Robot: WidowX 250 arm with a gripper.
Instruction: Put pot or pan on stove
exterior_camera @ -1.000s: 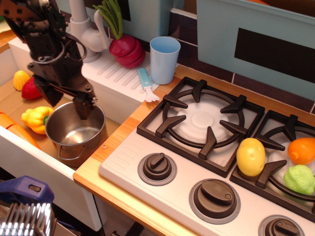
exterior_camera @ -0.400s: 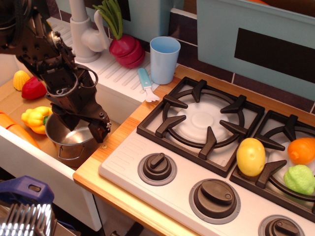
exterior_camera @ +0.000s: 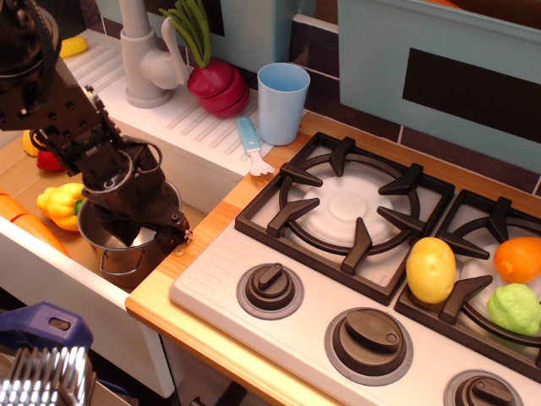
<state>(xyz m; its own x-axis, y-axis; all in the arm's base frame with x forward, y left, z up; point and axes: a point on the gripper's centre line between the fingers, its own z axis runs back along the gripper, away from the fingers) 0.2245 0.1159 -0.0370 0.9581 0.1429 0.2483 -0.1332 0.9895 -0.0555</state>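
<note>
The small shiny steel pot stands in the sink at the left, a wire loop handle on its front side. My black gripper is low over the pot's right half and hides most of its opening. The fingers look parted, one inside the pot and one outside its right rim by the counter edge. The stove lies to the right, with an empty left burner grate and dark knobs along the front.
A light-blue cup and a blue-handled fork sit behind the stove. Yellow lemon, orange and green toy foods are on the right burner. A yellow pepper lies in the sink. The faucet and a radish stand behind.
My gripper has come down and moved right, from above the pot's back rim to low over its right rim. The pot has not moved.
</note>
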